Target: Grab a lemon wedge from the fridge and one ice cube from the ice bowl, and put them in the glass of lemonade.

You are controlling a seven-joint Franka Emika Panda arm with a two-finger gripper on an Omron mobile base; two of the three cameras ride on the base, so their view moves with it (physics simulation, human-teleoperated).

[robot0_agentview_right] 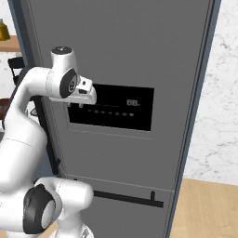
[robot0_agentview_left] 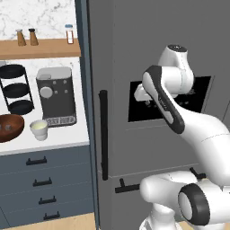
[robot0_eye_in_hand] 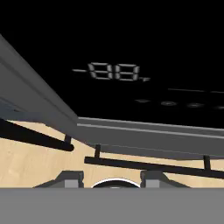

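**Fridge not open yet, nothing grabbed**

The fridge [robot0_agentview_left: 117, 67] is shut, so the lemon wedge is presumably inside (can't see it). On the table [robot0_agentview_left: 67, 134] to its left sit the ice bowl [robot0_agentview_left: 10, 127] and the glass of lemonade [robot0_agentview_left: 39, 130], just beside each other, in front of the coffee machine [robot0_agentview_left: 55, 95]. The end effector [robot0_agentview_right: 74, 105] hangs at the black dispenser panel [robot0_agentview_right: 121, 109], well apart from the long door handle [robot0_agentview_left: 103, 134]. Its fingertips [robot0_eye_in_hand: 72, 178] stand part-way apart, holding nothing. I'd say basically everything's left: door, wedge, ice cube, both drops.
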